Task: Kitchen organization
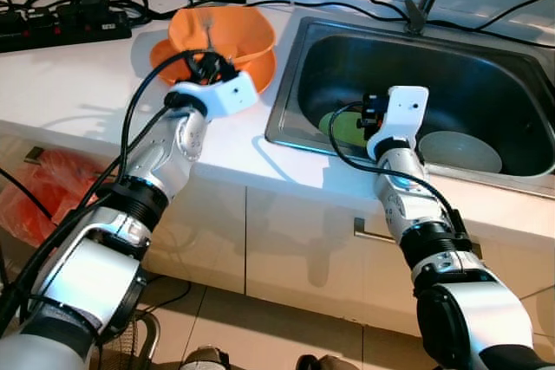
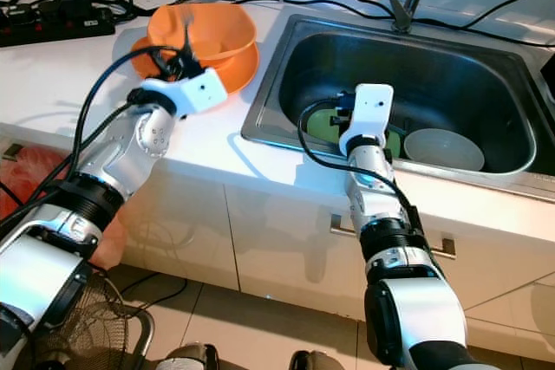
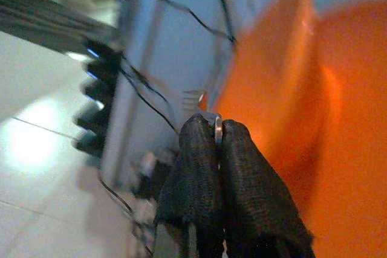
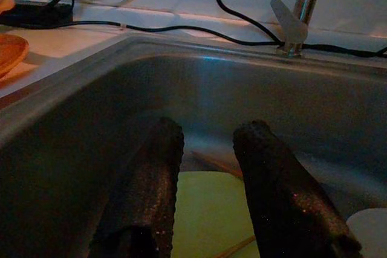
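Observation:
My left gripper (image 3: 216, 131) is shut on a thin metal utensil (image 1: 208, 30) whose end sticks up over an orange bowl (image 1: 227, 34). That bowl rests on an orange plate (image 1: 262, 74) on the white counter, left of the sink (image 1: 299, 67). Over the sink my right gripper (image 4: 208, 140) stands open, with nothing between its fingers. Below its fingers lies a green plate (image 4: 202, 209) with thin wooden sticks (image 4: 216, 164) on it. To its right on the sink floor sits a white bowl (image 1: 460, 152).
A faucet (image 1: 418, 8) stands at the sink's back edge. A black power strip (image 1: 61, 28) and several cables lie along the counter's rear. An orange bag (image 1: 39, 188) hangs below the counter at left, and a wire fan guard (image 2: 104, 322) is on the floor.

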### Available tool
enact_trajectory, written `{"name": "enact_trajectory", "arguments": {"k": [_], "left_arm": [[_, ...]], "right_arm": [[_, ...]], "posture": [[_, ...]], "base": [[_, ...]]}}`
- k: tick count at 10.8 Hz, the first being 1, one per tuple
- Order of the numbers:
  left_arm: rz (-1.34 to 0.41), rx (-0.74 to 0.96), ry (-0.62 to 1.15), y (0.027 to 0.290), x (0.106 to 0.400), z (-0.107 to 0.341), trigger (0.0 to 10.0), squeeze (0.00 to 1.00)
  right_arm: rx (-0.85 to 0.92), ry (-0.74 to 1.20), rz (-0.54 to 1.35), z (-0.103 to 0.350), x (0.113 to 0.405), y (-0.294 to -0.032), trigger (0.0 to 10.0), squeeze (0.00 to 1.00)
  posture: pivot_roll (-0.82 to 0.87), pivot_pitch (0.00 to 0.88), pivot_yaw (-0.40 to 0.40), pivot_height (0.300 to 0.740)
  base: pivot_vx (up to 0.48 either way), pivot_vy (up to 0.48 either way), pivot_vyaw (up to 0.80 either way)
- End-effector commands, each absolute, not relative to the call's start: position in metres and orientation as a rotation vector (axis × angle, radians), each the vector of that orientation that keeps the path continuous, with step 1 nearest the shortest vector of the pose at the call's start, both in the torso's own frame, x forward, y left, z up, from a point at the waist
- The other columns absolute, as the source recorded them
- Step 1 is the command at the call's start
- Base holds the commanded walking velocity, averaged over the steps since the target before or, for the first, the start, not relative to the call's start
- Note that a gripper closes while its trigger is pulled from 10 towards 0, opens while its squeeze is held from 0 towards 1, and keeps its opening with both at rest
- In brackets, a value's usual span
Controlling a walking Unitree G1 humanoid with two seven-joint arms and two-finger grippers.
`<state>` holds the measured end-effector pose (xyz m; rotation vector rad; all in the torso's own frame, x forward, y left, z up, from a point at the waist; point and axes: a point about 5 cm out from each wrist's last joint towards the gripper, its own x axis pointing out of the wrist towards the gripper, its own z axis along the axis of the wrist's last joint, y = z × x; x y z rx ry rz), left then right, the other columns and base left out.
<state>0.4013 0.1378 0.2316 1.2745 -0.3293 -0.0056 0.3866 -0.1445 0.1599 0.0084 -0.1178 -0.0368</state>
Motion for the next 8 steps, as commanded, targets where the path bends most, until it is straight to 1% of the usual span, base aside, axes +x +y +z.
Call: {"name": "enact_trajectory", "arguments": {"k": [1,2,3,4,5,6,8], "left_arm": [[0.021,1.255,-0.453,0.128,0.399,0.253,0.0,0.0],[0.034,1.22,-0.577,0.118,0.392,0.268,0.0,0.0],[0.004,1.095,-0.683,0.106,0.382,0.28,4.3,0.0],[-0.024,1.029,-0.709,0.101,0.379,0.283,10.0,0.0],[-0.152,0.775,-0.713,0.087,0.37,0.283,10.0,0.0],[-0.195,0.687,-0.7,0.083,0.368,0.282,10.0,0.0],[-0.379,0.355,-0.608,0.07,0.358,0.275,10.0,0.0]], "right_arm": [[0.02,-0.112,-0.057,0.158,0.385,-0.149,10.0,0.0],[0.02,-0.113,-0.059,0.158,0.385,-0.149,10.0,0.0],[0.015,-0.122,-0.061,0.16,0.385,-0.149,10.0,0.0],[0.003,-0.134,-0.062,0.161,0.385,-0.149,10.0,0.0],[-0.081,-0.188,-0.049,0.167,0.384,-0.147,10.0,0.0],[-0.167,-0.233,-0.031,0.171,0.383,-0.145,10.0,0.0],[-0.403,-0.39,0.021,0.186,0.378,-0.138,10.0,0.0]], "posture": [[0.08,0.086,-0.059,0.74],[0.08,0.085,-0.059,0.74],[0.08,0.085,-0.059,0.74],[0.08,0.082,-0.059,0.74],[0.08,0.079,-0.058,0.74],[0.08,0.078,-0.056,0.74],[0.07,0.076,-0.056,0.74]], "base": [[0.0,0.0,0.0],[0.0,0.0,0.0],[0.0,0.0,0.0],[0.0,0.0,0.0],[0.0,0.0,0.0],[0.0,0.0,0.0],[0.0,0.0,0.0]]}}
